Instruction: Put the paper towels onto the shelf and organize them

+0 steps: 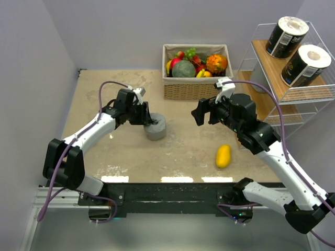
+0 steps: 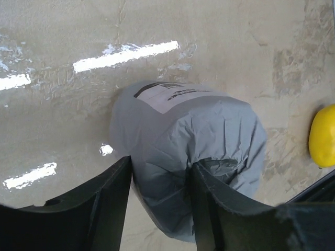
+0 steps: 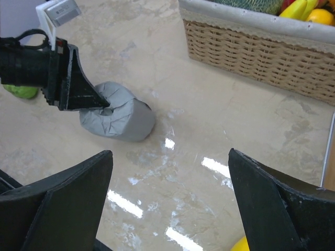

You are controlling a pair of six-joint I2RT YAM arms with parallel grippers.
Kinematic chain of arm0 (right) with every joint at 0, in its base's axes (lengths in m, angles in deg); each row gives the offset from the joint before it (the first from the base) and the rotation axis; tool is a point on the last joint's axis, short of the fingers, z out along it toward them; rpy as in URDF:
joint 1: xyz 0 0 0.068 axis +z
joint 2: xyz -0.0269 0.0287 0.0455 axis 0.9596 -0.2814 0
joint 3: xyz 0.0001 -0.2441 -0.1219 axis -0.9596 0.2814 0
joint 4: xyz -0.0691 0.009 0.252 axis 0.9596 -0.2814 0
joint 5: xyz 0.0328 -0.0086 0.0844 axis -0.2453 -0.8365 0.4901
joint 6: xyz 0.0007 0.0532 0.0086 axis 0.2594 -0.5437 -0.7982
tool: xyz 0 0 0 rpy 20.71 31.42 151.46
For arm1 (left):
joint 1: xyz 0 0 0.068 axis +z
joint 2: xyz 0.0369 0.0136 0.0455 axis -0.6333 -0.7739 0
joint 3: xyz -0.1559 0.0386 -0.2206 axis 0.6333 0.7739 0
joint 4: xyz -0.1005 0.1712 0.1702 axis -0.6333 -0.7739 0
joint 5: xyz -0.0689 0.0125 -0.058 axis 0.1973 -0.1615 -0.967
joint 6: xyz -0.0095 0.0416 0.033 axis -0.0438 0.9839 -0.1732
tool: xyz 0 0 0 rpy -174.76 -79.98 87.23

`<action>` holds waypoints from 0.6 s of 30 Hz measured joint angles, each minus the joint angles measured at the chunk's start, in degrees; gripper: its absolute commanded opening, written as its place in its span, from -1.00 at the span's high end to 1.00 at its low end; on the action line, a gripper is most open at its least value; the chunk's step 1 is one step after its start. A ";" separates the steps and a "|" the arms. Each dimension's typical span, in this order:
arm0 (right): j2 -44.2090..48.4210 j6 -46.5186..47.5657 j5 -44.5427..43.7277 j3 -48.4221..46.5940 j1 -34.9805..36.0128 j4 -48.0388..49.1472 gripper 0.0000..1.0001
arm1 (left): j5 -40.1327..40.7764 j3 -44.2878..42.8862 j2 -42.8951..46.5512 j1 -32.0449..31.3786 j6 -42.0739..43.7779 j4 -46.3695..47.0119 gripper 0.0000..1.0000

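Step in hand, as we read it: the grab on the grey roll.

- shelf (image 1: 261, 60): well off from the left hand (image 1: 145, 114), across the tabletop (image 1: 178, 157) and beyond the right hand (image 1: 201, 116). Its top board holds a black roll (image 1: 287, 36) and a second black roll (image 1: 305, 65), just beside each other.
- We likely need a handover or a long carry, so the grip should be solid before we lift.
- Left hand: half open on the grey roll (image 2: 193, 130). One of its fingers (image 2: 104, 204) is outside the wrap and the other is at the dented core end.
- The roll stands on its end on the tabletop. It's a wall pinch and the wrap looks soft, so we should lift slowly and watch for the roll pivoting.

Around:
- fruit basket (image 1: 194, 90): beyond both hands and off the carry path.
- Right hand: spread wide, holding nothing, hovering between the roll and the shelf. It's either the receiver or the obstacle.
- mango (image 1: 223, 156): loose on the tabletop, near side of the right hand. Keep the sweep above it.
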 measured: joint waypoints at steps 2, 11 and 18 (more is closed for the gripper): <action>-0.76 -0.07 -0.20 -0.11 0.00 -1.25 -0.89 | -0.26 -0.11 -0.04 0.00 -0.02 -0.70 -0.53; -5.79 -1.81 -1.99 -2.99 0.02 -6.91 -0.78 | 2.60 -9.88 0.26 0.17 0.63 -4.07 -0.89; -13.57 -5.33 -2.93 -5.14 4.20 -7.74 -0.74 | 14.05 -8.04 8.31 8.35 1.51 -3.58 -0.89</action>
